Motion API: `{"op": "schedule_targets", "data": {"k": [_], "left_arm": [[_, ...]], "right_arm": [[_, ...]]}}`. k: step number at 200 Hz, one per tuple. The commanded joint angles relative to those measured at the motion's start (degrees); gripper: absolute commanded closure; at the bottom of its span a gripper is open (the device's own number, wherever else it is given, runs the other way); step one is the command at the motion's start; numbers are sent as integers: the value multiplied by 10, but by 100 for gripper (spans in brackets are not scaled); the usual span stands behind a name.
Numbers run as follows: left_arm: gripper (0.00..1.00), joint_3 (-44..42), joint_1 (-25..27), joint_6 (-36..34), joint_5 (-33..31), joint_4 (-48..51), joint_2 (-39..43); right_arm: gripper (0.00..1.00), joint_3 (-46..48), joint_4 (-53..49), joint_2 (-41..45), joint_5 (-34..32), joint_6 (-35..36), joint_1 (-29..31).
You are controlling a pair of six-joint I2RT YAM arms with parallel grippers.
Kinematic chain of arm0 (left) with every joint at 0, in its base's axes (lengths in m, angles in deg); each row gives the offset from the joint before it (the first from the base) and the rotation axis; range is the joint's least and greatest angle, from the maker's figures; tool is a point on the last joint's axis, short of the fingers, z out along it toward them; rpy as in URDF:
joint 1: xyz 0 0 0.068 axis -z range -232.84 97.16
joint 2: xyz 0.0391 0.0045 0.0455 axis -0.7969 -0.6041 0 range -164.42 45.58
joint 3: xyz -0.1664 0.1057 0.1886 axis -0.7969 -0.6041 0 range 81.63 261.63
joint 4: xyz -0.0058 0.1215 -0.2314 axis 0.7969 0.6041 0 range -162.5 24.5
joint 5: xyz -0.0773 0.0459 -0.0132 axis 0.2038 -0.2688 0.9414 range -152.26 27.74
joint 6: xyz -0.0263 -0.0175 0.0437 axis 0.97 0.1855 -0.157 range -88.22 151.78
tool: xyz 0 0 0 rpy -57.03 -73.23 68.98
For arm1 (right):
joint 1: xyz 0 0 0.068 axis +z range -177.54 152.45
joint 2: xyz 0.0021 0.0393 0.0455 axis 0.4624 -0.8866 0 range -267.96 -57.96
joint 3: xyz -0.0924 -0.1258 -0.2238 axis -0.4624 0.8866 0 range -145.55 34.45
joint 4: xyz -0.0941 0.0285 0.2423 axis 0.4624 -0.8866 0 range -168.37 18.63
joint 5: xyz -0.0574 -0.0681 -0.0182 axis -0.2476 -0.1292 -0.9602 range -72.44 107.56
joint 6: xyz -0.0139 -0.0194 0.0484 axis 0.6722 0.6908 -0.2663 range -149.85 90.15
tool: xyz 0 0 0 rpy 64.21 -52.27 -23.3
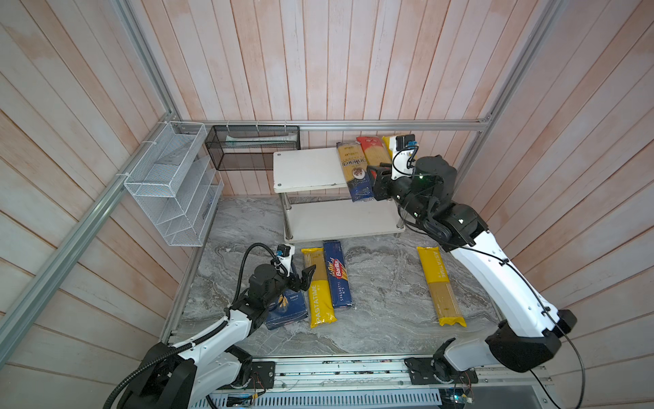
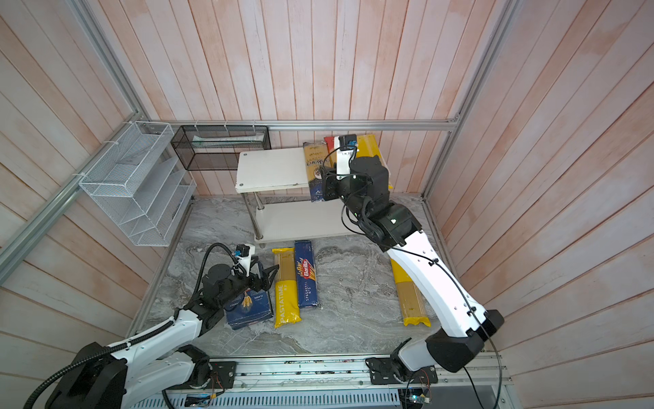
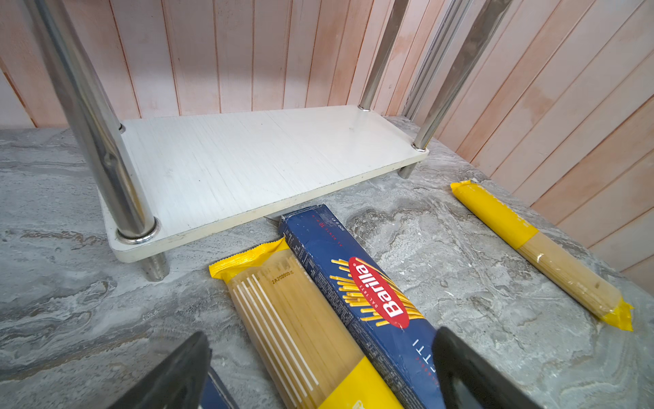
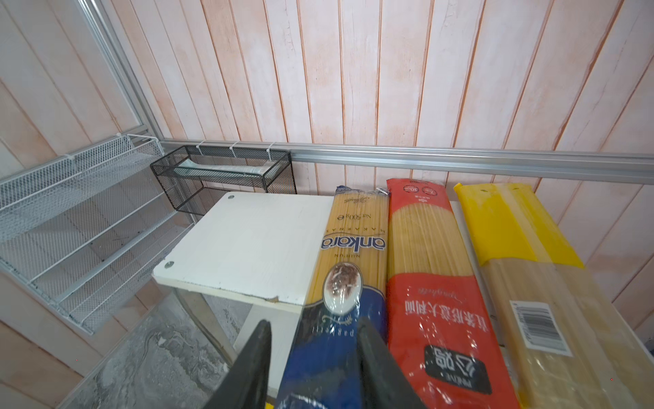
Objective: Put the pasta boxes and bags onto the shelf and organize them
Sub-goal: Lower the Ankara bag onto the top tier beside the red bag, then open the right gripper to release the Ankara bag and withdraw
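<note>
Your right end effector (image 4: 313,324) stands astride the dark blue end of the gold bag (image 4: 354,230), which lies on the top board of the shelf (image 4: 247,240) beside the red bag (image 4: 424,248) and overhangs the front edge; I cannot tell if it grips. Push the bag straight back, parallel to its neighbour, then release. Your left end effector (image 3: 322,334) hangs wide and empty over the tabletop (image 3: 442,248). You can read "ankara" on the gold bag, "Barilla" on the narrow box (image 3: 375,294), "PASTATIME" on a yellow bag (image 1: 318,294).
</note>
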Motion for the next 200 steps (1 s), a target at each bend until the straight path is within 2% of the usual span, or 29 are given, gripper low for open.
{"op": "schedule_targets", "data": {"k": [1,86,168,200], "left_arm": [[0,4,3,-4,11,-1,2],[0,4,2,-4,10,-3,0],[0,7,3,0,15,-4,-4],[0,5,3,-3,8,-2,-3]], "right_arm": [[62,47,11,8,41,-12,3],[67,150,32,37,90,-40,3],[67,146,37,6,82,-27,1],[67,141,60,-11,105,-29,-16]]}}
